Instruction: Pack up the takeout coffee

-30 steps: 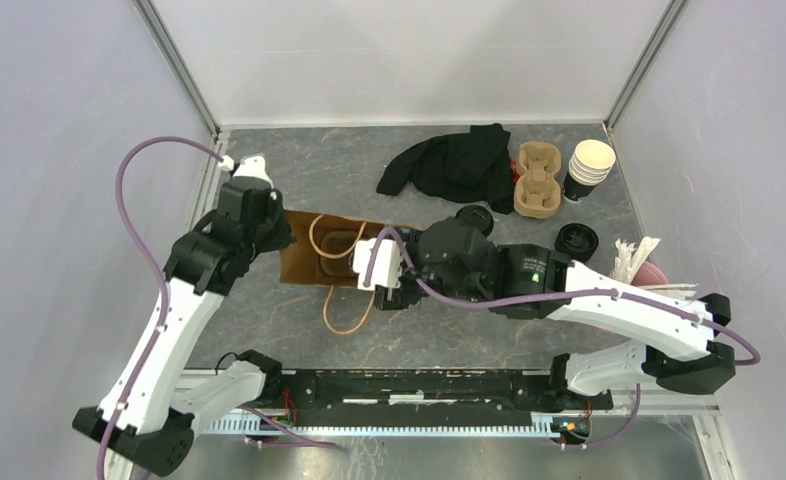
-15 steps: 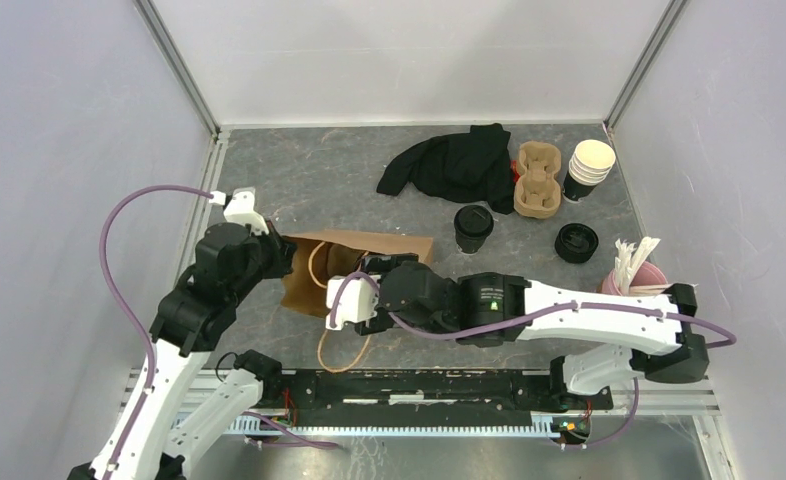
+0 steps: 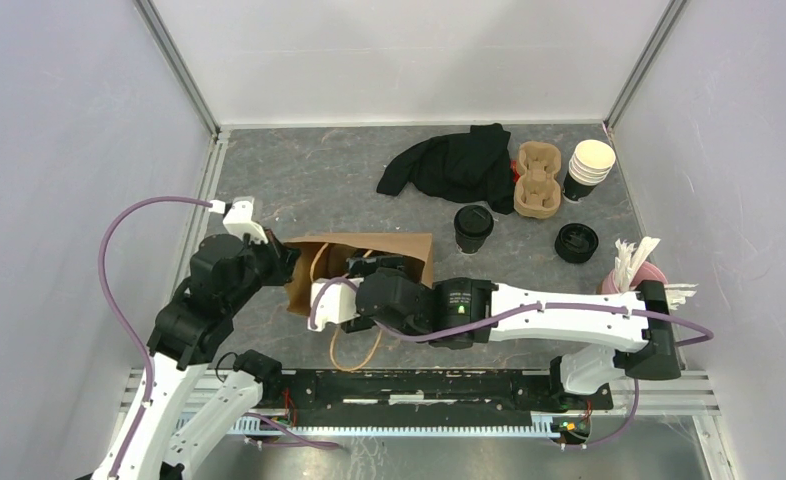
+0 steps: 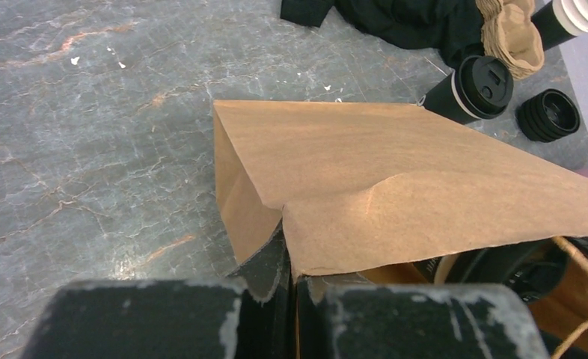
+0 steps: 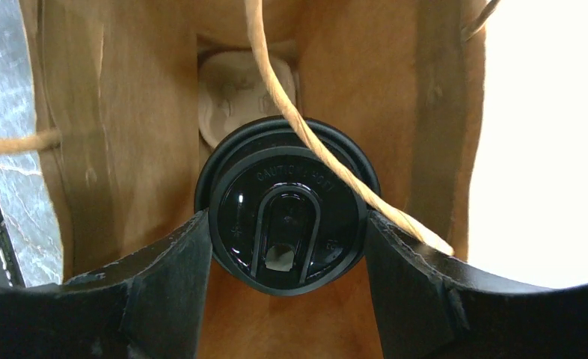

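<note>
Right arm (image 3: 559, 305) has slid left and nearer since a second ago, and the paper bag (image 3: 399, 245) has shifted nearer with it; right jaws stand wide, pressed on both sides of a lidded cup (image 5: 276, 187) inside the bag, a bag handle (image 5: 328, 164) crossing its lid; left jaws are pinched tight on the bag's edge; second lidded cup (image 3: 472, 225) stands upright on the worktop (image 3: 319, 180) beyond the bag

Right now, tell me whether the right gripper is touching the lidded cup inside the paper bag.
Touching. In the right wrist view, the right gripper has both fingers pressed against the lidded cup at its lid, no gap.
</note>
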